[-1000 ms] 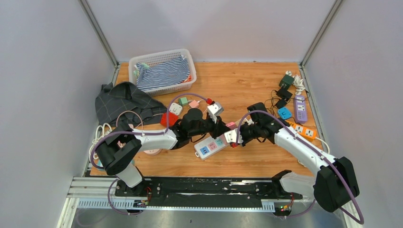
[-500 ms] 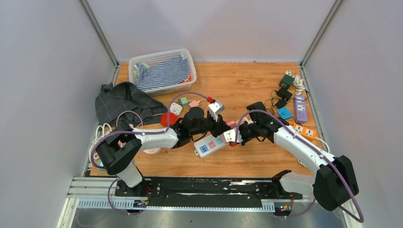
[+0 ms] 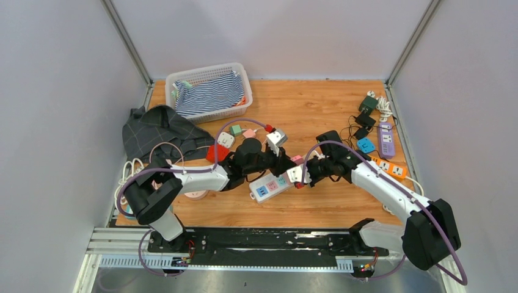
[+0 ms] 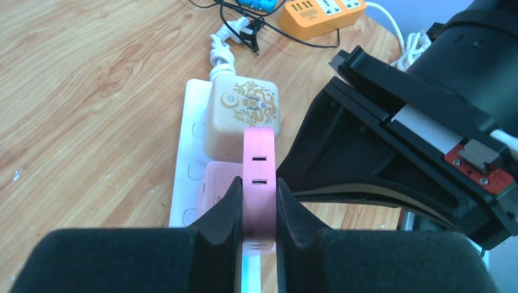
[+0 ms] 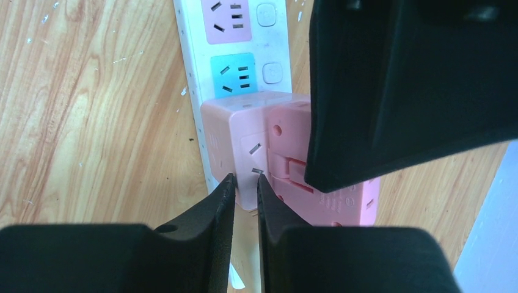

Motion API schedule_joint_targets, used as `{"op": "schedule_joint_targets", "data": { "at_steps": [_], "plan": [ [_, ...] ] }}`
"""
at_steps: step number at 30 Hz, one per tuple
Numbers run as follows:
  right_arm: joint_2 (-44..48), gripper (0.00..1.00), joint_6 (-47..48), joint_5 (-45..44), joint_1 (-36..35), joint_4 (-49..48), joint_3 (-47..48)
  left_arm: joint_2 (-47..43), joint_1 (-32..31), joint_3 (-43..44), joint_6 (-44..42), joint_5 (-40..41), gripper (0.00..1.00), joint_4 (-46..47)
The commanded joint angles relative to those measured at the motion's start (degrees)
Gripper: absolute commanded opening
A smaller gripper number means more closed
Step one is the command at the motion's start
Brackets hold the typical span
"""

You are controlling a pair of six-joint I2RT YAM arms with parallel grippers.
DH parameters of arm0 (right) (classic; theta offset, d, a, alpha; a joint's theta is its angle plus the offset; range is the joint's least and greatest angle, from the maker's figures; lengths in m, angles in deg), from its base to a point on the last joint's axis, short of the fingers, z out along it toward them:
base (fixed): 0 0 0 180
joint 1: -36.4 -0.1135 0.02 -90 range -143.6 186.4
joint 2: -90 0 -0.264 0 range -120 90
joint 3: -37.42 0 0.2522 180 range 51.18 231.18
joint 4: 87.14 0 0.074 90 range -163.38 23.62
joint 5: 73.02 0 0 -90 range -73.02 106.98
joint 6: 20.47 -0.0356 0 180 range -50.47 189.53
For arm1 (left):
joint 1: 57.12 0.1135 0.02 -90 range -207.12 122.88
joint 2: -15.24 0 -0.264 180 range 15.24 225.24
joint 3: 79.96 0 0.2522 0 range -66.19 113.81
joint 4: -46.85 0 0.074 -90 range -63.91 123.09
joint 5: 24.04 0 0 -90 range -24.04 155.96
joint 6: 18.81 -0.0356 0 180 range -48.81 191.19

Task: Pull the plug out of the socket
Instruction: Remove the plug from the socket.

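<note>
left gripper (image 4: 259, 186) clamped on the pink plug (image 4: 259, 146), one pad per flat face, plug upright between the fingers. plug sits against the pink cube adapter (image 4: 214, 186) on the white power strip (image 4: 186, 171); beige cube adapter (image 4: 242, 116) with the gold print is just behind it on the same strip. right gripper (image 5: 245, 180) has its jaws closed on something, tips down at the strip's edge right beside the pink cube. looks like a pinch rather than a hold-down, but right wrist view is half blocked by the other claw so can't tell what's actually between the tips. judgement: plug not out yet, we're at the pull. to do it well: draw the left claw straight back along the pin axis, no twist, otherwise pins bind and the whole strip comes with it. the strip is light and loose on the table, so the right claw needs real downward load before the left one moves. watch that the pink cube doesn't come out with the plug; if it starts to, stop and shift the hold onto the cube. orange power strip (image 4: 317, 9) and its cables sit at the far edge, well apart, not in the way
</note>
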Motion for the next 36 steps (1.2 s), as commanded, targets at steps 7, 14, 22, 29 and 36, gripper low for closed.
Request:
{"op": "schedule_joint_targets", "data": {
  "at_steps": [7, 14, 22, 29, 36],
  "plan": [
    [-3.83, 0.19, -1.13, -3.68, -1.58, 4.79, -2.31, 4.22, -0.80, 3.14, 0.67, -4.17, 0.00, -0.96],
    [-4.32, 0.19, -1.13, -3.67, -1.80, 5.14, -2.13, 0.81, -0.72, -0.33, 0.43, -1.48, 0.00, -0.94],
    [-4.71, 0.19, -1.06, -3.74, -2.06, 5.31, -2.09, 1.01, -0.72, 0.13, 1.10, -1.74, 0.00, -0.98],
    [-5.30, 0.18, -0.69, -3.85, -2.37, 5.97, -1.95, 4.11, -0.80, 4.14, 1.64, -5.30, 0.00, -0.92],
    [-5.65, 0.18, -0.60, -4.09, -2.60, 6.16, -1.87, 1.38, -0.70, -0.02, 1.41, -0.02, 0.00, -0.88]
  ]
}}
